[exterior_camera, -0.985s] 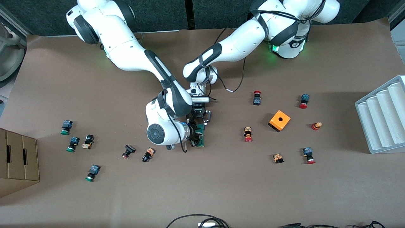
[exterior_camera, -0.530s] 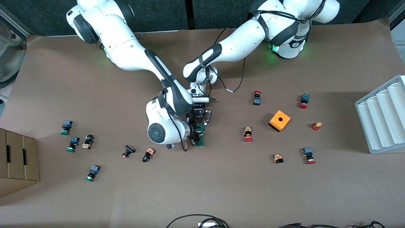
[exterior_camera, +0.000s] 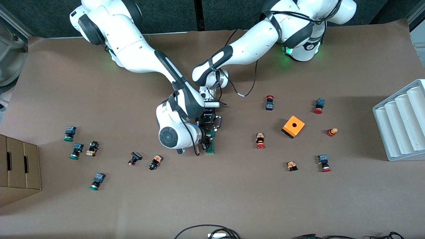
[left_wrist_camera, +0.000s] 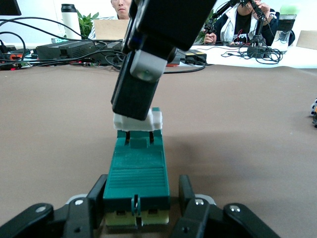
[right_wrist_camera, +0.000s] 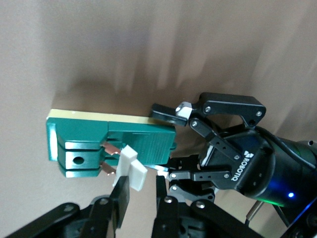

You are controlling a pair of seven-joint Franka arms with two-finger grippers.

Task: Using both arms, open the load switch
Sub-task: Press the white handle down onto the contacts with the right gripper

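The dark green load switch (exterior_camera: pixel 210 146) lies on the brown table between the two arms' grippers. My left gripper (exterior_camera: pixel 211 130) reaches in low and is shut on the block's end; in the left wrist view its fingers (left_wrist_camera: pixel 79 218) flank the green body (left_wrist_camera: pixel 137 173). My right gripper (exterior_camera: pixel 205 142) comes down from above and is shut on the small white piece (right_wrist_camera: pixel 132 166) at the switch's other end. That white piece (left_wrist_camera: pixel 154 120) stands raised off the block, with copper blades (right_wrist_camera: pixel 110 148) showing under it.
An orange cube with a hole (exterior_camera: pixel 293 126) and several small push buttons (exterior_camera: pixel 260 140) lie toward the left arm's end; more buttons (exterior_camera: pixel 156 162) lie toward the right arm's end. A white ridged tray (exterior_camera: pixel 401 122) and a cardboard box (exterior_camera: pixel 18 166) stand at the table's ends.
The right arm's wrist has shifted slightly toward the left arm's end and up the view. The load switch and the left arm have stayed in place.
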